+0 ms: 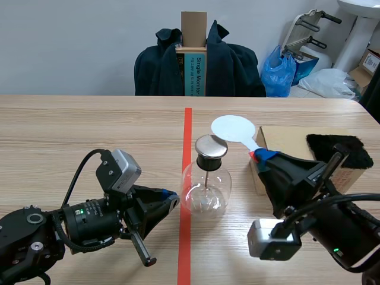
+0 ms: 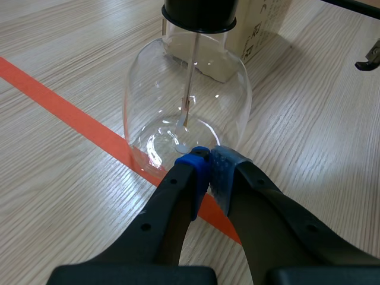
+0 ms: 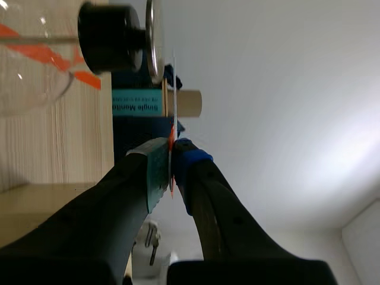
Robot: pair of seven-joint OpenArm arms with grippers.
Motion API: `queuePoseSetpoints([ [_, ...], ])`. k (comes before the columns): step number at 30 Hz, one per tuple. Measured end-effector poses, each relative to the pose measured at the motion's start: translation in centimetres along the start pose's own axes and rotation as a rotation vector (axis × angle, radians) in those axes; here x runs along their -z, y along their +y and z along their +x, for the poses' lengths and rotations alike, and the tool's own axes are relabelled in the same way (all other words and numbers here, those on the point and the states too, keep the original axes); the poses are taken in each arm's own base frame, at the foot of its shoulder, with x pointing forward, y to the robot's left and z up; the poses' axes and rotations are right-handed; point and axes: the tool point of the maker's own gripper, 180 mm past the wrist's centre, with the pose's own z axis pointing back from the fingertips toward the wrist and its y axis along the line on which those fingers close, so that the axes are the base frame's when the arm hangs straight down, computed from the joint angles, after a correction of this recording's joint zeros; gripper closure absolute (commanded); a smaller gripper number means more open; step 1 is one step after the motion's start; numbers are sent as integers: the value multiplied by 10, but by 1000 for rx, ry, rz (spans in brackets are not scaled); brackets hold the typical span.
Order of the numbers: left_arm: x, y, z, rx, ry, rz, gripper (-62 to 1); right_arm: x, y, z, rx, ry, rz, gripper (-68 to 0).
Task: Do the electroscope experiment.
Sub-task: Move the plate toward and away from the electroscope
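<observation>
- left gripper [image 1: 171, 199] low on the near side, fingers pressed together with nothing between them, tips right at the base of the electroscope flask [image 1: 205, 189]; i can't tell if they touch the glass.
- right gripper [image 1: 262, 156] is clamped on the handle of the white disc paddle [image 1: 233, 127].
- the flask stands upright on the red tape line [image 1: 187, 127]. the disc hangs just beyond its metal top plate [image 1: 211, 146]; contact not clear.
- looks like the charging step: the disc has to meet that plate gently, without tipping the flask.
- tight on the right: the cardboard box [image 1: 288, 141] with its black fur pad [image 1: 335, 148] sits just beside the gripper.
- open table [image 1: 89, 130] to the left, far edge well back.
</observation>
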Motion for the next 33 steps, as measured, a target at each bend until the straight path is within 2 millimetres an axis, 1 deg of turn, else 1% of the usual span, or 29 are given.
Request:
queuePoseSetpoints([
  [4,0,0,0,0,0,0,-21,-1,0,-17,0,95,0,-8],
  [7,0,0,0,0,0,0,-21,-2,0,-26,3,144,-2,-8],
  [10,0,0,0,0,0,0,-21,-3,0,-30,3,169,-2,-8],
  [14,0,0,0,0,0,0,-21,-3,0,-30,3,169,-2,-8],
  [17,0,1,0,1,0,3,-21,-1,0,-22,2,120,-2,-8],
  [29,0,1,0,1,0,3,-21,-2,-1,24,1,-135,-3,-8],
  [33,0,1,0,1,0,3,-21,-3,-4,33,-19,-185,-22,-8],
])
